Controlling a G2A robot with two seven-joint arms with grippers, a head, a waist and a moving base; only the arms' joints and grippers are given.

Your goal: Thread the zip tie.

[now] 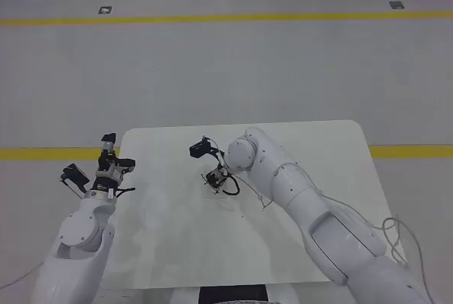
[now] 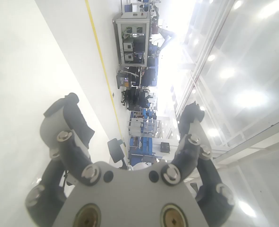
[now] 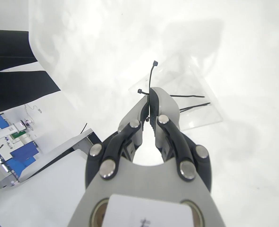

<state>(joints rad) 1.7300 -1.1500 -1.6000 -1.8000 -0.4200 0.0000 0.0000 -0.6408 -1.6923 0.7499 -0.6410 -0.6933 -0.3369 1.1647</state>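
My right gripper (image 3: 149, 94) is shut on a black zip tie (image 3: 151, 75). The strap rises from between the fingertips, with its square head at the free end above the table. A second zip tie's head (image 3: 139, 91) pokes out just beside the fingers. In the top view the right gripper (image 1: 214, 181) hangs low over the middle of the white table (image 1: 318, 152). My left gripper (image 2: 130, 112) is open and holds nothing. It is level with the table's left edge (image 1: 109, 152) and points out towards the room.
A clear plastic bag (image 3: 196, 109) with a few more black zip ties (image 3: 189, 96) lies flat on the table just beyond the right gripper. The table's rounded edge (image 2: 59, 55) runs beside the left gripper.
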